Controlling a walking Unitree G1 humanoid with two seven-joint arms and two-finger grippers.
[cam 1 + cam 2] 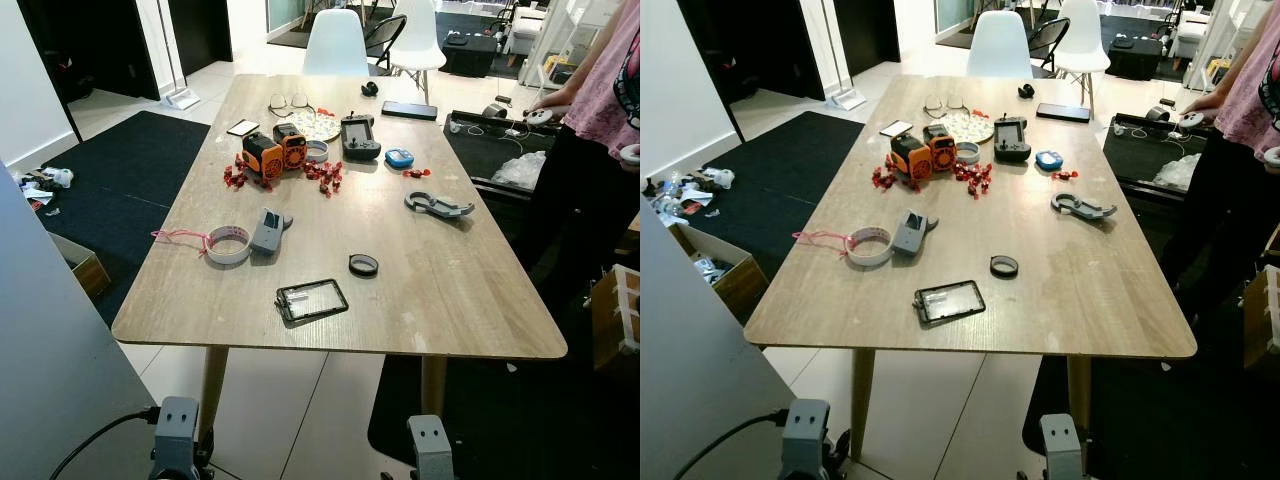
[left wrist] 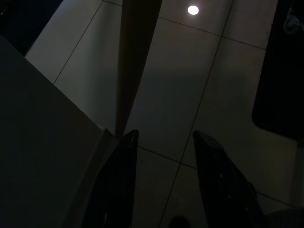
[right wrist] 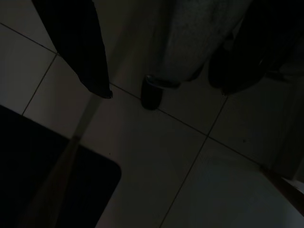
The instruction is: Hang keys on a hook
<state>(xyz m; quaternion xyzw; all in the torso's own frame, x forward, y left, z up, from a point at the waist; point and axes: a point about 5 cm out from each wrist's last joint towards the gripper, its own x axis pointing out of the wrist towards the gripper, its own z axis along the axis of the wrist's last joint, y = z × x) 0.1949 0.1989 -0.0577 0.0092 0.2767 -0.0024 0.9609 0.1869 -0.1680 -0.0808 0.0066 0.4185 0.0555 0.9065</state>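
Person [image 1: 598, 120] at the table's right side: cut off by the frame edge. Red bits [image 1: 325, 178] by the orange device [image 1: 274, 150]: too small to identify. Both wrist views: dark.

Pale wood-grain table [image 1: 460, 300], orange-and-black gadget [image 1: 275, 150], white chair [image 1: 336, 45], black rug [image 1: 130, 170]

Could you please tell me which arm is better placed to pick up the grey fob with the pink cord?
Probably the left: the grey fob lies left of the table's middle, on the left pincer's side; both arms hang low.
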